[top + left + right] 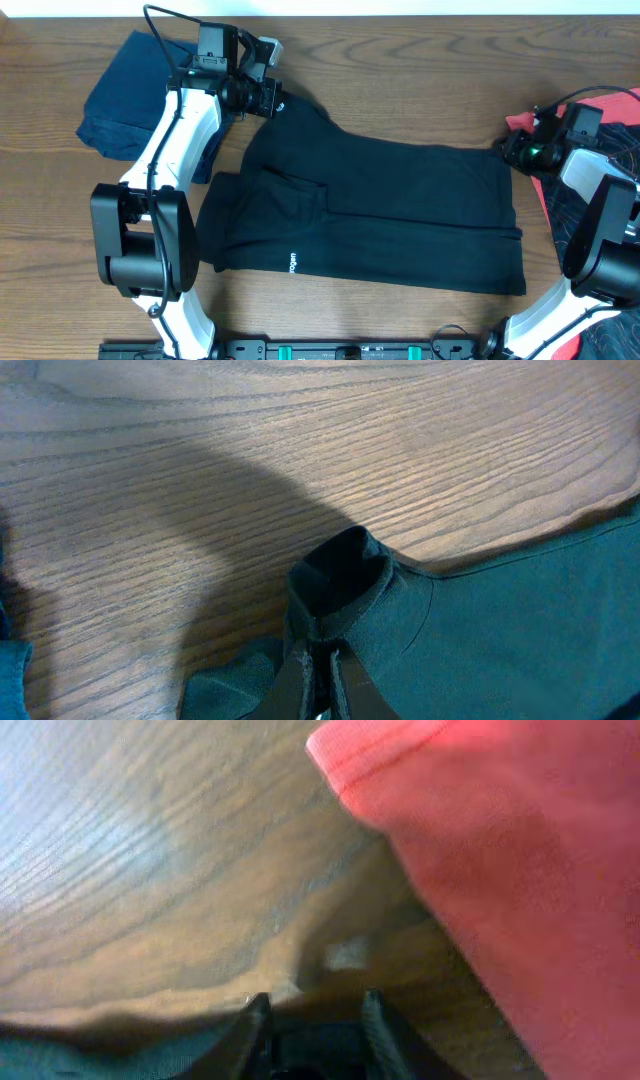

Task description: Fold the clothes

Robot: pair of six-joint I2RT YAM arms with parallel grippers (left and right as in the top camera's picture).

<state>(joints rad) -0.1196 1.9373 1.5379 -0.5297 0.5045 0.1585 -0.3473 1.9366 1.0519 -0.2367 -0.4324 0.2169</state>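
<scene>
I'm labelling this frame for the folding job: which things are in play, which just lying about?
In play: black T-shirt, pinched at a corner by the left gripper; right gripper at its opposite edge.
Lying about: blue garment and red garment, off to the sides.

Black T-shirt [380, 200] on table [400, 70]; left pincer [273, 100], right pincer [508, 150] at edges.

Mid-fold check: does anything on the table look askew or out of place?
The black T-shirt lies skewed, its left side rumpled into uneven overlapping flaps. Its top-left corner is bunched up where the left gripper pinches it. Nothing looks damaged or spilled.
</scene>
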